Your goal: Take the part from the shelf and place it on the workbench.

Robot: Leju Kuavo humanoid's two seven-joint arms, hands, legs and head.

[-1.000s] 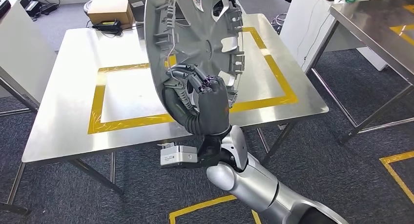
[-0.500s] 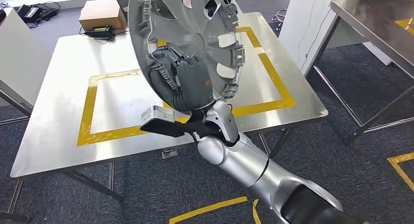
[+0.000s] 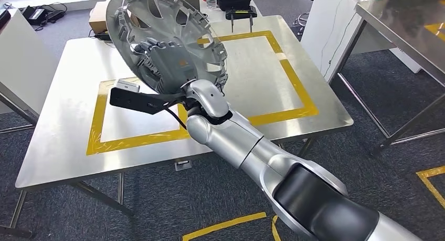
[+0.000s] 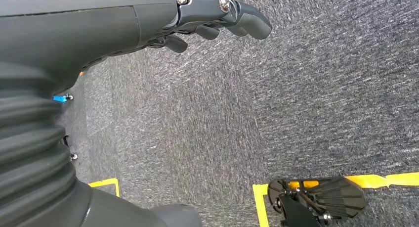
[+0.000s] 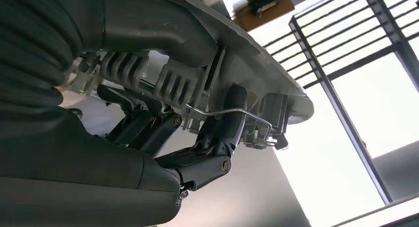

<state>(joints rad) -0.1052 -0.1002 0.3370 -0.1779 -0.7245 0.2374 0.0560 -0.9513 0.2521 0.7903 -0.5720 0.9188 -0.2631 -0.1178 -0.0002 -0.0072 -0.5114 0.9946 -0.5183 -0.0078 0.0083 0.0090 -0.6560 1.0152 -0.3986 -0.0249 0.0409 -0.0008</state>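
The round grey plastic wheel cover (image 3: 162,39), ribbed and clipped on its inner face with a thin wire ring running round the clips, is tilted in the air above the workbench, its hollow side turned toward the robot. The right hand (image 3: 160,67) holds it at the lower rim: in the right wrist view the dark fingers (image 5: 222,133) curl up over the rim beside the clips and wire ring, with the thick grey thumb on the same inner face, across the clips from them. The cover hangs over the left half of the steel workbench (image 3: 63,146), above the rectangle of yellow tape (image 3: 294,88) marked on its top, and does not yet touch the surface.

The grip is at one edge of a wide, light disc, so I judge the main risk to be the cover pivoting or slipping in the fingers as it is lowered; an edge striking the steel first could lever it out of the hand. A finger could also snag the wire ring on release and drag the cover out of the taped area. The black device (image 3: 239,2) at the far edge of the bench looks well apart from it.

The left hand (image 4: 197,19) hangs over grey carpet with fingers loosely curled, holding nothing.
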